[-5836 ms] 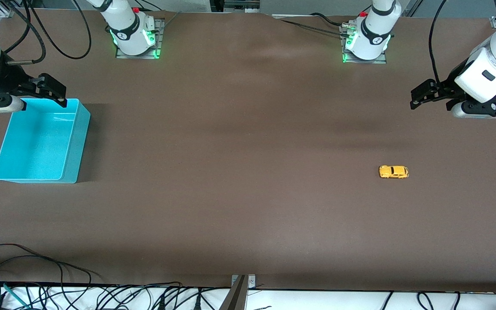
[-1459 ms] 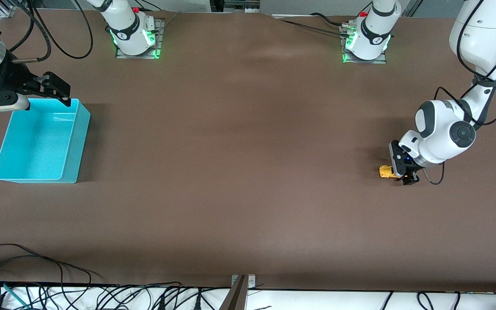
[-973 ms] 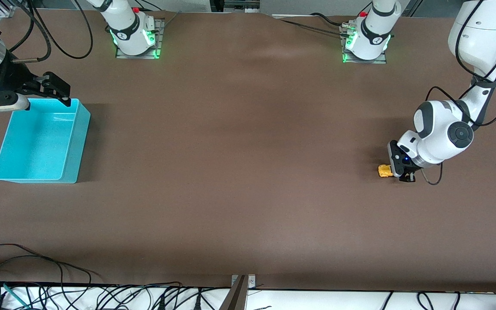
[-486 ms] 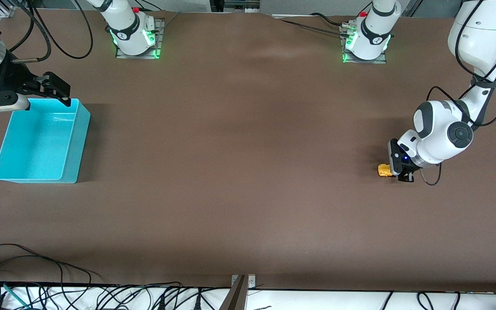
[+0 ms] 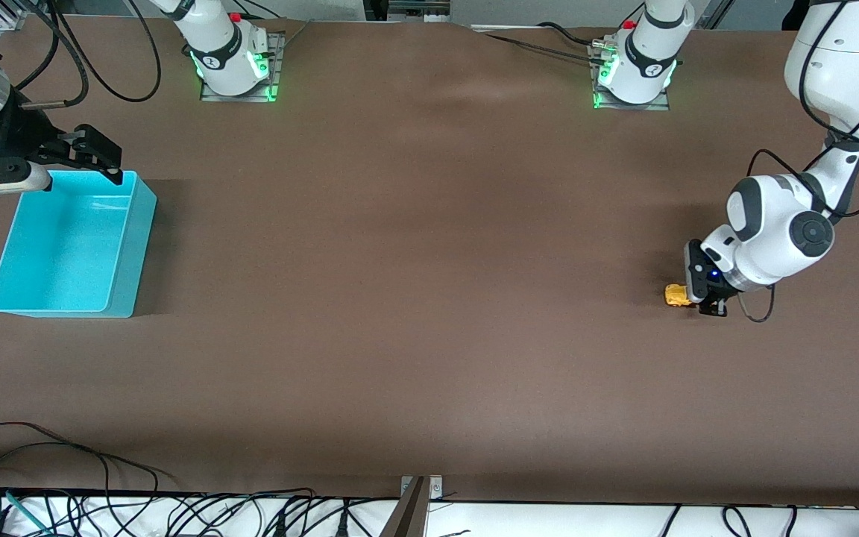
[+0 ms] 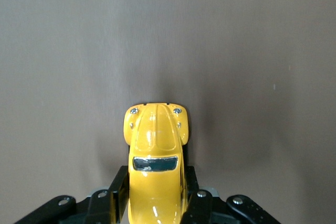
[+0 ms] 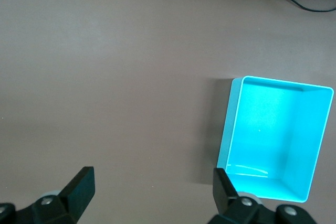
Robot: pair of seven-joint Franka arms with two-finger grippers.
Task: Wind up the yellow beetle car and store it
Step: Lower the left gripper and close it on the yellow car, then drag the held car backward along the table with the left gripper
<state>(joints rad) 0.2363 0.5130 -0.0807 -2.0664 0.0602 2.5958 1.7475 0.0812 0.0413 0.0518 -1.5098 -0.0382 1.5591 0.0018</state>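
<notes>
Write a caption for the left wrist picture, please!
Left gripper shut on the yellow beetle car, nose pointing out over the brown table.

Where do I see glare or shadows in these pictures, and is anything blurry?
Left wrist view: the tiny glossy yellow beetle toy car carries bright streaks of glare and looks sharp, with a soft shadow on the brown table around it. Front view: green lights glow at both arm bases; the turquoise plastic bin casts a dark shadow beside it. Right wrist view: the bin's inner floor shows a pale sheen.
</notes>
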